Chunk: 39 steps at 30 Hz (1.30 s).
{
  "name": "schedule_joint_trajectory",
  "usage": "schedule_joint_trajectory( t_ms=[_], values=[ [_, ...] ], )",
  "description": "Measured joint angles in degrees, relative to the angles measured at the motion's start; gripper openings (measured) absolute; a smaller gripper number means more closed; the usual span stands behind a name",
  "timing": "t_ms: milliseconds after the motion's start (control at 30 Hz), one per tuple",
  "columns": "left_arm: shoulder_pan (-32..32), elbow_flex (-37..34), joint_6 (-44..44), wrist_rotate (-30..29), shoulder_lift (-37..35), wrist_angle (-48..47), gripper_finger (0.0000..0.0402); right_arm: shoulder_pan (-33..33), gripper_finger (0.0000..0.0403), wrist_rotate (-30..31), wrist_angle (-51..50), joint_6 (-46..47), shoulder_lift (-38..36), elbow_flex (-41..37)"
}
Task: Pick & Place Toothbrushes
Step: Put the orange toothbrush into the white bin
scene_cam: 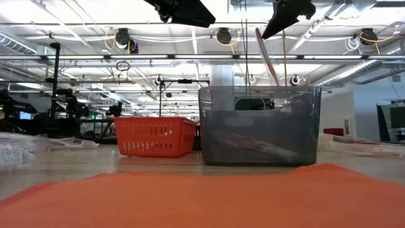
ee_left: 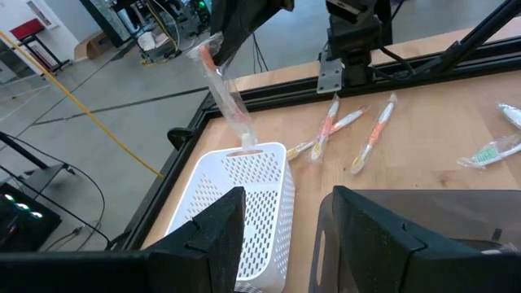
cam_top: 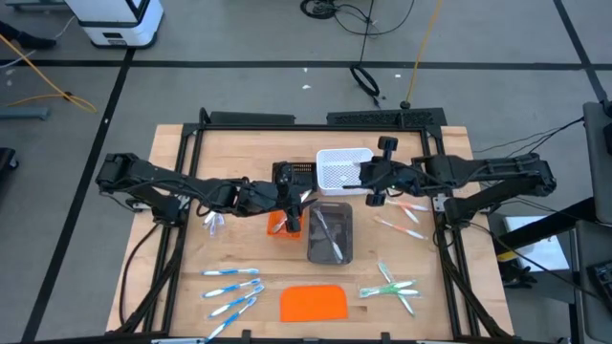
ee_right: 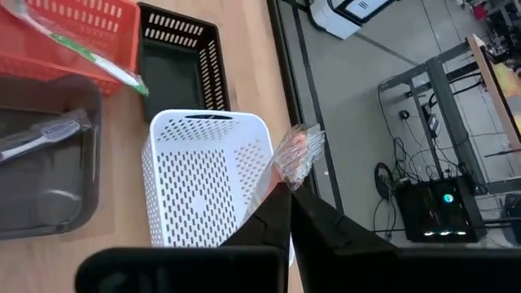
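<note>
My right gripper (ee_right: pixel 285 195) is shut on a clear-wrapped pink toothbrush (ee_left: pixel 224 94) above the white tray (cam_top: pixel 342 170). My left gripper (ee_left: pixel 289 203) hovers open with nothing between its fingers, over the orange tray (cam_top: pixel 279 225) and next to the grey tray (cam_top: pixel 330 234). A pale grey toothbrush (ee_right: pixel 45 134) lies in the grey tray. A green toothbrush (ee_right: pixel 89 53) slants across the orange tray's rim. More pink toothbrushes (cam_top: pixel 406 215) lie at the right. Green ones (cam_top: pixel 392 287) and blue ones (cam_top: pixel 229 287) lie on the near part of the table. My right gripper pinches the wrapped pink toothbrush by its upper end (ee_left: pixel 207 59) between its two shut fingers, which slant downward from the table's right side. The toothbrush hangs tilted below the fingers, lifted clear of the table. Its lower end (ee_left: pixel 244 138) is at the white tray's rim.
A black tray (cam_top: pixel 295 174) stands left of the white one. A flat orange slab (cam_top: pixel 314 303) lies at the near edge. The table's black frame (cam_top: pixel 440 229) runs along its sides.
</note>
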Motion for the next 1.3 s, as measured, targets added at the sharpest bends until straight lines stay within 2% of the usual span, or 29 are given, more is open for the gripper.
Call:
schedule_joint_trajectory(
  t_ms=[167, 433, 567, 1033, 1233, 1300],
  values=[
    [0.00, 0.00, 0.00, 0.00, 0.00, 0.00, 0.0189, -2.67, 0.0000, -7.11, 1.49, 1.57, 0.04, 0.00],
    [0.00, 0.00, 0.00, 0.00, 0.00, -0.01, 0.0189, -7.11, 0.0000, -9.67, 3.31, 1.22, 0.04, -2.53],
    [0.00, 0.00, 0.00, 0.00, 0.00, 0.00, 0.0189, -10.26, 0.0000, -15.51, 4.56, 1.62, 0.55, -4.62],
    [0.00, 0.00, 0.00, 0.00, 0.00, 0.00, 0.0189, -21.43, 0.0000, -28.16, 11.68, 1.44, 2.42, -10.27],
    [0.00, 0.00, -0.02, 0.00, 0.00, 0.00, 0.0189, -23.80, 0.0000, -28.82, 11.17, 1.46, 4.70, -10.80],
    [0.00, 0.00, -0.02, 0.00, 0.00, -0.02, 0.0189, -24.31, 0.0000, -30.96, 11.45, 1.42, 5.41, -10.80]
  ],
)
